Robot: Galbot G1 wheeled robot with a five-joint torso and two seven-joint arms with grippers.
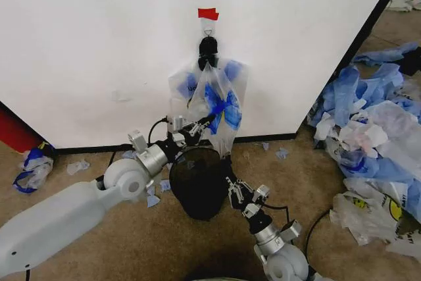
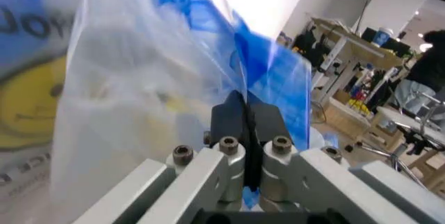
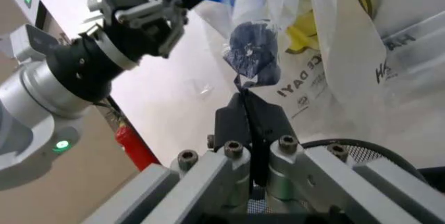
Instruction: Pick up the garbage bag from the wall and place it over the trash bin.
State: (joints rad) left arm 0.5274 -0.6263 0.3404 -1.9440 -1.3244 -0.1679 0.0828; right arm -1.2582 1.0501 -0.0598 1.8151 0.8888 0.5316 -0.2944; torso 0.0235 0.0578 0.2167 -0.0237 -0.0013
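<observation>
- The garbage bag (image 1: 212, 100) hangs from the wall (image 1: 99, 44) clip; left tool (image 1: 200, 125) pinches its blue handle.
- Right tool (image 1: 231, 185), pressed together, sits at the trash bin (image 1: 197, 185) rim; lifting off and draping remain.

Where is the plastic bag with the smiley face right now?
In the head view the garbage bag hangs on the wall from a black clip under red tape, directly above the trash bin. The left gripper pinches its blue part.
</observation>
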